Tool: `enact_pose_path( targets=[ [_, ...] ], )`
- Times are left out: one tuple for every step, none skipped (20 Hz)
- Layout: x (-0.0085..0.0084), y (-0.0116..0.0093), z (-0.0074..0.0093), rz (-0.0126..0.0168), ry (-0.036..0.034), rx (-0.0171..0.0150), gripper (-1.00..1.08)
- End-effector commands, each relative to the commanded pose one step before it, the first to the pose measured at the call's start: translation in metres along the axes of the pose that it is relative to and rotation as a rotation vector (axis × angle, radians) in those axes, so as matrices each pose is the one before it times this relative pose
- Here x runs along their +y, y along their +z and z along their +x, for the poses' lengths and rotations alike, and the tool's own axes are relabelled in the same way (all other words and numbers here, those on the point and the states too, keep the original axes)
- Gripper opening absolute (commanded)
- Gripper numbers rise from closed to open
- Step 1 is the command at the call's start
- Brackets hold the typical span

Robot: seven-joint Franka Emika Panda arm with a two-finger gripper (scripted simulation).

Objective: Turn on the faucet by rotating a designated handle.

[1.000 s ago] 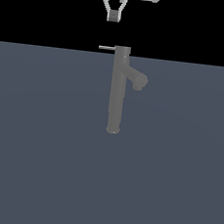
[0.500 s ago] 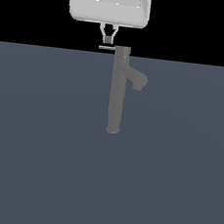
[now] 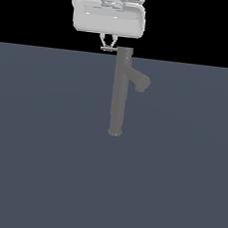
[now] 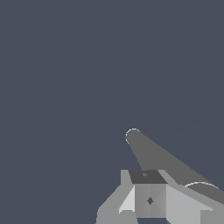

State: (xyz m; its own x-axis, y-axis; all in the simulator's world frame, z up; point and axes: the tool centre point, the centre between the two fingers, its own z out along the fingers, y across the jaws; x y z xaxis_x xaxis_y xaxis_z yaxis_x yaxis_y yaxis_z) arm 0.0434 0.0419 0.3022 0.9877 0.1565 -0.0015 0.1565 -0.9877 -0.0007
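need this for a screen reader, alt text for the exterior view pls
A white boxy robot gripper hangs with its fingertips at the thin light-grey handle rod atop a tall matte grey cylindrical faucet. A thick angled spout stub points toward the view's right, above a flat blue-grey surface.

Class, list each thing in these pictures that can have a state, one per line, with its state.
Faucet: upright on the grey floor, spout stub angled toward the exterior view's right.
Handle: sticks out sideways from the faucet's top, at the end effector's fingertips.
End effector: right above the handle, fingers pointing down and close together; grip unclear.
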Motion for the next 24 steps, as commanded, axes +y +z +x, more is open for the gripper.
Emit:
enact_pose_path(
  targets=[
    [-0.00009,0.00162,0.00478,-0.00041,-0.00195,0.00131,-1.00],
    [-0.00022,0.00026,0.00086,-0.00013,-0.00066,0.00014,-1.00],
    [0.00013,0.00019,0.00050,0.00000,0.00000,0.00000,-1.00],
    [0.00004,0.00006,0.00016,0.00000,0.00000,0.00000,-1.00],
    [0.00000,0.00000,0.00000,0.00000,0.00000,0.00000,-1.00],
    [0.00000,0.00000,0.00000,0.00000,0.00000,0.00000,-1.00],
    [0.00000,0.00000,0.00000,0.00000,0.00000,0.00000,-1.00],
    [-0.00008,-0.00012,-0.00036,0.00000,0.00000,0.00000,-1.00],
    [-0.00079,-0.00001,-0.00281,0.00000,0.00000,0.00000,-1.00],
    [-0.00079,-0.00001,-0.00282,0.00000,0.00000,0.00000,-1.00],
    [-0.00080,-0.00001,-0.00284,0.00000,0.00000,0.00000,-1.00],
    [-0.00080,-0.00001,-0.00286,0.00000,0.00000,0.00000,-1.00],
    [-0.00081,-0.00001,-0.00288,0.00000,0.00000,0.00000,-1.00],
    [-0.00081,-0.00001,-0.00290,0.00000,0.00000,0.00000,-1.00],
    [-0.00082,-0.00001,-0.00292,0.00000,0.00000,0.00000,-1.00],
    [-0.00083,-0.00002,-0.00293,0.00000,0.00000,0.00000,-1.00],
    [-0.00083,-0.00002,-0.00295,0.00000,0.00000,0.00000,-1.00],
    [-0.00084,-0.00002,-0.00297,0.00000,0.00000,0.00000,-1.00],
    [-0.00084,-0.00002,-0.00299,0.00000,0.00000,0.00000,-1.00],
    [-0.00085,-0.00002,-0.00300,0.00000,0.00000,0.00000,-1.00],
    [-0.00085,-0.00003,-0.00302,0.00000,0.00000,0.00000,-1.00],
    [-0.00086,-0.00003,-0.00304,0.00000,0.00000,0.00000,-1.00],
    [-0.00087,-0.00004,-0.00305,0.00000,0.00000,0.00000,-1.00],
    [0.00000,0.00000,0.00000,0.00000,0.00000,0.00000,-1.00]
  ],
)
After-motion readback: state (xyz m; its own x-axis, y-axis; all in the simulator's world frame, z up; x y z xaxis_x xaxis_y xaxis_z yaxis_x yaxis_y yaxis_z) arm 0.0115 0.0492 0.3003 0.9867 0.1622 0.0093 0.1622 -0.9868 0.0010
